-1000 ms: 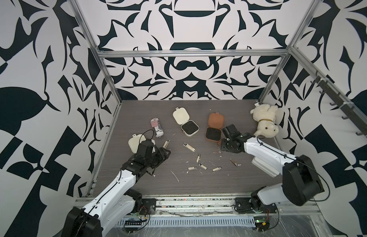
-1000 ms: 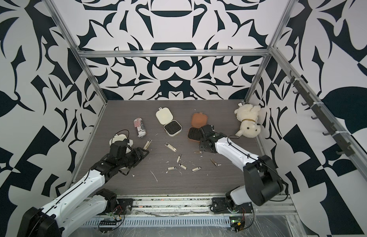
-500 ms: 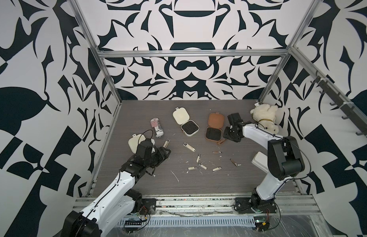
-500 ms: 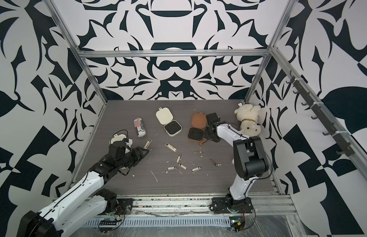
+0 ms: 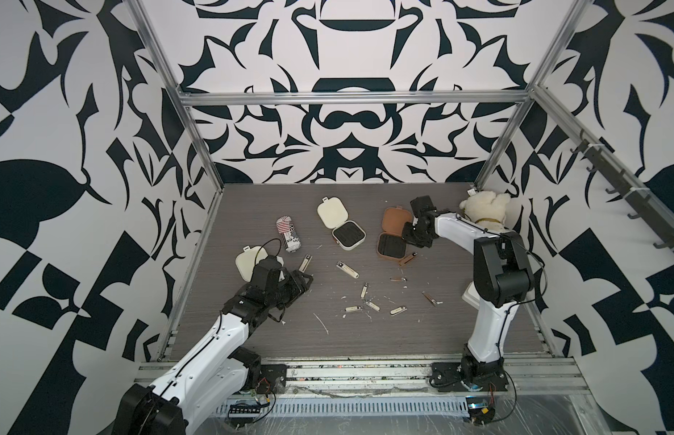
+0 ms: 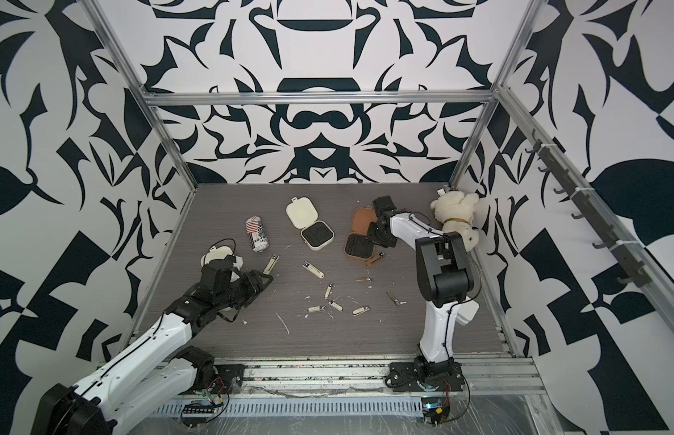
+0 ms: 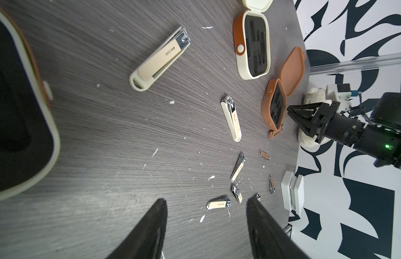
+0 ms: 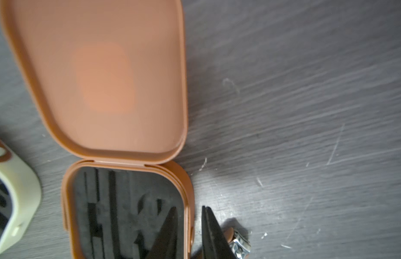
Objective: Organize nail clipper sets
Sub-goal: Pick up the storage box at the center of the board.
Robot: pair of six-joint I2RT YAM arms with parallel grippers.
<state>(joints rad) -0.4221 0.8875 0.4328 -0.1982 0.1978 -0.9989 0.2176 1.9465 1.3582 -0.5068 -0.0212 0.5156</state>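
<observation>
Subject: the brown rounded-square hinged plastic case (image 5: 392,246), lying open on the grey wood-grain surface (image 5: 365,339) toward its far right corner. Its long axis, lid through hinge to base, runs roughly from far edge to near edge. The empty lid points at the far edge and the base, with its black slotted insert, at the near edge; both face up. The right pincer (image 8: 188,208) straddles the base wall that faces the right edge, 1 finger over the insert and 1 outside, jaws drawn narrow; whether they actually pinch the wall cannot be told. The left pincer (image 7: 206,199) hangs spread and empty above the surface near the left edge. Hazards, as judged: a hold on 1 thin wall, off-centre, would likely tilt or swing the case on any lift, and the loose lid could flop. The outer finger stands just beside the small brown steel-headed nail clipper (image 5: 407,260), which lies diagonally at the base's near right corner, head toward the right edge. A slight drift would knock it away.
</observation>
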